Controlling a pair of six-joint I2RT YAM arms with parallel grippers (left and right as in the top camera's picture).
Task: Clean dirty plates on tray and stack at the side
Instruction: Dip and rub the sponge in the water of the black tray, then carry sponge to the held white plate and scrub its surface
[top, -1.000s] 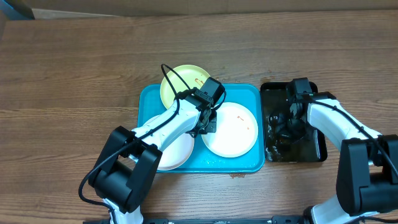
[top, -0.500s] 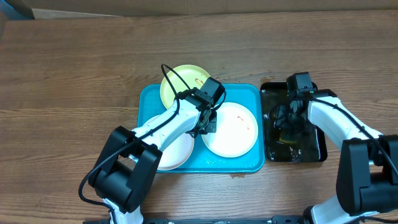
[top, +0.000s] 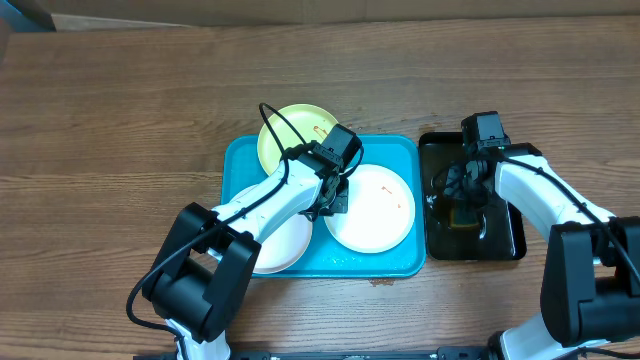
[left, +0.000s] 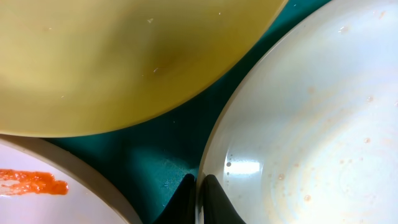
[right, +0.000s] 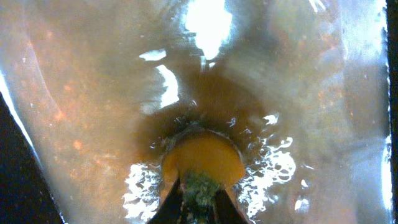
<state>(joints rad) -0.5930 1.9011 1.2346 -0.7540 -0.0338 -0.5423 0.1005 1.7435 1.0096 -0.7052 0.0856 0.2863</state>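
The turquoise tray (top: 395, 262) holds three plates. The pale yellow-green plate (top: 290, 130) overhangs its far rim. One white plate (top: 375, 215) with a small orange smear lies at the right, and another white plate (top: 280, 250) lies at the front left, partly under my left arm. My left gripper (top: 333, 197) is shut on the left rim of the right white plate (left: 311, 124), fingertips (left: 200, 186) pinching the edge. The yellow-green plate (left: 124, 56) and the smeared white plate (left: 31, 186) show beside it. My right gripper (right: 199, 196) is shut on a yellow-green sponge (right: 202, 158) in murky water.
The narrow black tray (top: 512, 245) with brownish water stands right of the turquoise tray. My right gripper (top: 462, 203) is inside it. Bare wooden table (top: 120, 120) surrounds both trays.
My right gripper has shifted a little toward the far end of the black tray with the sponge. The left arm and the plates have not moved.
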